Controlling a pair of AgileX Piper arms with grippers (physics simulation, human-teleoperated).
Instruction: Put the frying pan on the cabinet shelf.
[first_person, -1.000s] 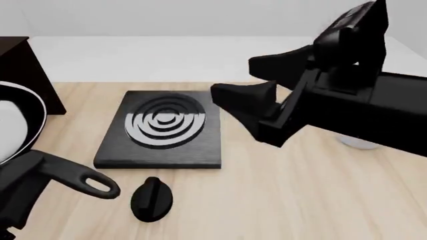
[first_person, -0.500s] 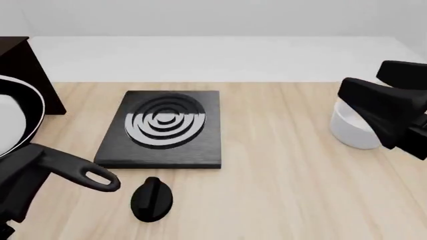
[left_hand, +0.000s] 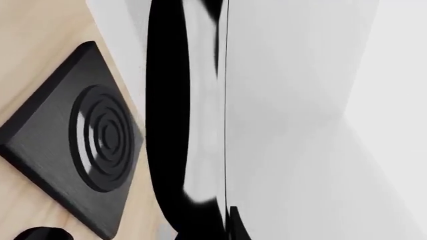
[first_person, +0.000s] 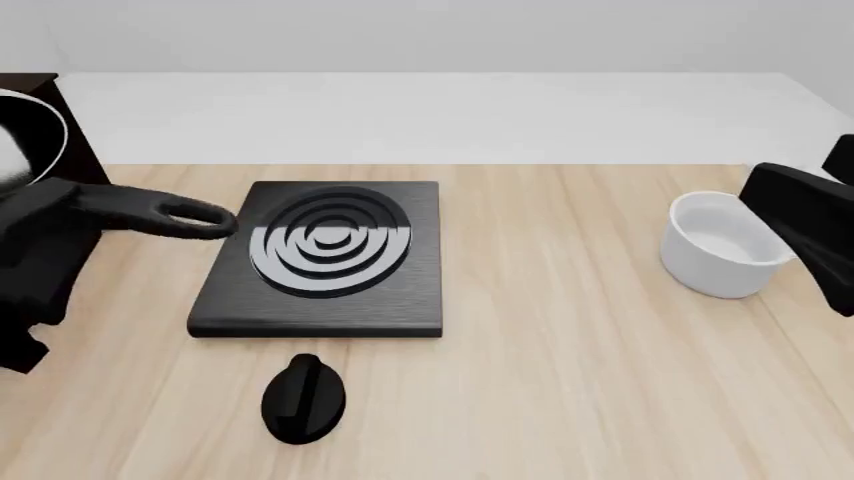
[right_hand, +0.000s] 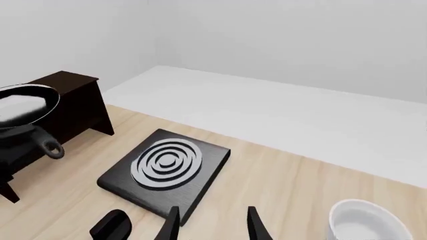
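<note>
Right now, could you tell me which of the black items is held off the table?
The frying pan, raised in the left tool beside the cabinet; the stove plate and knob lie on the table.

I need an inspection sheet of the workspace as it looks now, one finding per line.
Surface: light wooden table, white floor beyond.
Job's things: frying pan held aloft beside the cabinet shelf, not yet resting on it.
Clutter: stove plate, black knob, white pot.
Grippers: left gripper shut on the pan's handle; right gripper open, empty.
Cables: nothing seen.
Surroundings: plain pale walls.
</note>
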